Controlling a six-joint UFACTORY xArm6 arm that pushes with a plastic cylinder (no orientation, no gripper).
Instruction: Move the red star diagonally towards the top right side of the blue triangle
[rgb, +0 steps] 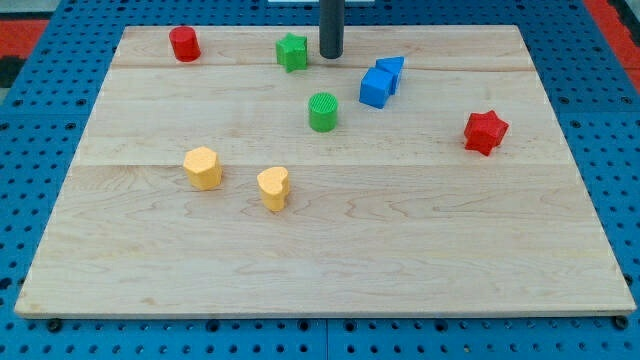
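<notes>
One small red star (486, 132), likely light, stiff and quick to slide or spin, near the counter's (320, 270) right edge, below and right of the blue triangle (392, 68); no jaws, only my tip (331, 55) at top, beside the green star (292, 52); best pushed low, from bottom-left.

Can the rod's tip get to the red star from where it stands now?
Probably yes. My tip stands near the view's top, right of the green star. The blue cube and blue triangle lie roughly between it and the red star, so a slight detour looks needed.
</notes>
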